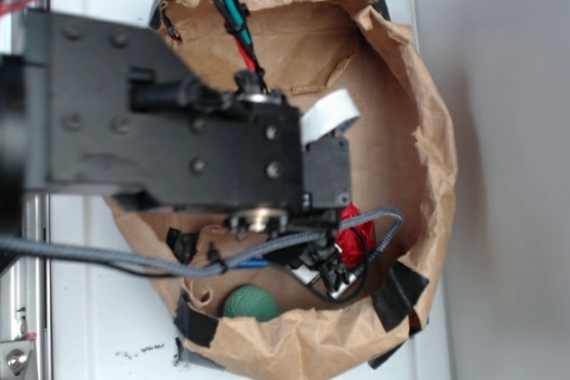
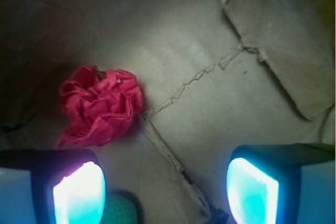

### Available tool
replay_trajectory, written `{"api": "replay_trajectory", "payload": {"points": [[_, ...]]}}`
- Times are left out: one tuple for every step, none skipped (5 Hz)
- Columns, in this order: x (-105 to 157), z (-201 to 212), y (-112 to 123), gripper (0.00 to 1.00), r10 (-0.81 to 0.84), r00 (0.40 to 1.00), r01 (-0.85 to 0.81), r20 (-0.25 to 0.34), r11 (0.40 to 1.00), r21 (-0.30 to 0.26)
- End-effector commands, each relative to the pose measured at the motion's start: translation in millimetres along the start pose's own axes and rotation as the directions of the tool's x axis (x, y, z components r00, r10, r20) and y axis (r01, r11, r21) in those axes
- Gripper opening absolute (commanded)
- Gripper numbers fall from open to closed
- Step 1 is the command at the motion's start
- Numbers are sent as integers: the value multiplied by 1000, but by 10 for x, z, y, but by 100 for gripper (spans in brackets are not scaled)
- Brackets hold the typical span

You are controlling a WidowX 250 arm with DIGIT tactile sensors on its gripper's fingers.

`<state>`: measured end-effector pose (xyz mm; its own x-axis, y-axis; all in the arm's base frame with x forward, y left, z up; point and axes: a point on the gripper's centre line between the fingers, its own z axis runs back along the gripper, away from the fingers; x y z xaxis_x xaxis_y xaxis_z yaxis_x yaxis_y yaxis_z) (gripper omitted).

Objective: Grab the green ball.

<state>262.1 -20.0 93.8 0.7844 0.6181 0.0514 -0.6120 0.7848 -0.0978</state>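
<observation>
The green ball [image 1: 250,303] lies on the floor of a brown paper-lined basin, close to its near rim. In the wrist view only its dimpled top [image 2: 122,211] peeks out at the bottom edge, just inside the left finger [image 2: 79,195]. My gripper [image 2: 165,192] hangs above the floor, open, with nothing between its glowing pads. A crumpled red paper wad [image 2: 100,106] rests ahead of the left finger; from outside it shows under the arm [image 1: 354,233].
The basin's crumpled paper wall [image 1: 427,131] rings the floor, taped with black strips [image 1: 401,295]. A torn paper flap [image 2: 278,45] lies at upper right of the floor. Grey and black cables [image 1: 125,257] trail across the basin.
</observation>
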Motion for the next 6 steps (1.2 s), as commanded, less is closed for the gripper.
{"api": "replay_trajectory", "payload": {"points": [[128,126,-8,100,19,999,-17,40,999,-36],[128,126,-8,100,19,999,-17,40,999,-36],[78,-82,2,100,-30,999,31,42,999,-18],[-43,-159,-23,100,-103,994,102,-21,995,-8],[-185,-239,-78,100,-146,987,149,-63,988,34],[-190,-184,-123,100,-58,985,54,-160,998,-32]]}}
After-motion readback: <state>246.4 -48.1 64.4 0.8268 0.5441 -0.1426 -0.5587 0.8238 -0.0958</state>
